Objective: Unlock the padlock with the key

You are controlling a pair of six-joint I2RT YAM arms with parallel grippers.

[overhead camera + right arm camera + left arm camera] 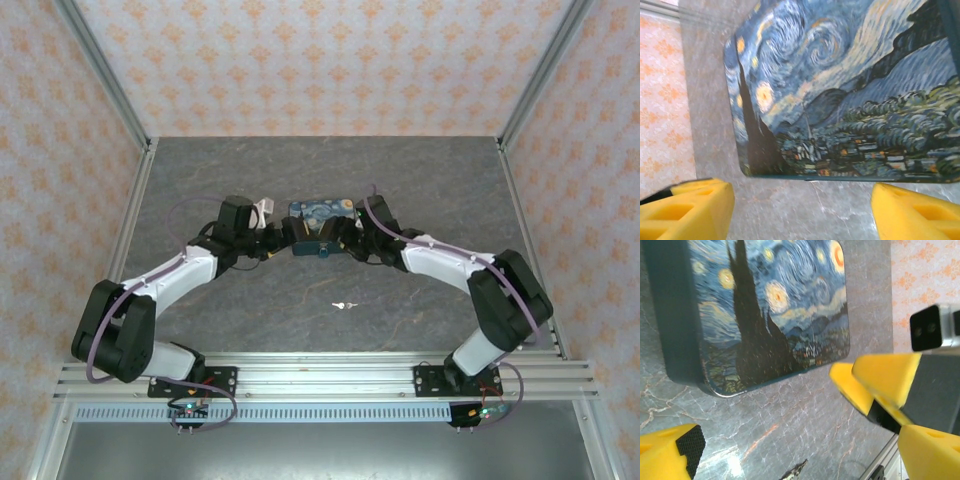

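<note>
Top external view: I am reaching both arms in to the middle of the tabletop [200, 190], closing on the painted box [320, 215] from its left and right.
Left pincer: my left pincer [800, 447] is standing spread wide and pinching nothing, with only bare stone between its fingers and the box just beyond them.
Right pincer: my right pincer [802, 212] is standing spread too, holding nothing, and hovering just beside the box's edge. Its yellow fingers are also poking into the left wrist view near the box's corner.
Padlock: the padlock [323, 249] is sitting, as far as I can tell, as a small dark lump against the side of the box facing the near edge, between my two pincers. It is too small for me to tell how its shackle is standing.
Key: the key [345, 304] is lying flat on bare stone toward the near edge, about midway between the left and right edges. It is well apart from the box and from both pincers.
Step in hand: I am judging this as the opening stage, settling around the box and lock, with the key not yet picked up.
Next move: I am expecting one pincer to steady the lock while the other goes to the key. Thin metal lying flat is calling for a low, careful pinch, then a straight line-up with the keyhole.
</note>
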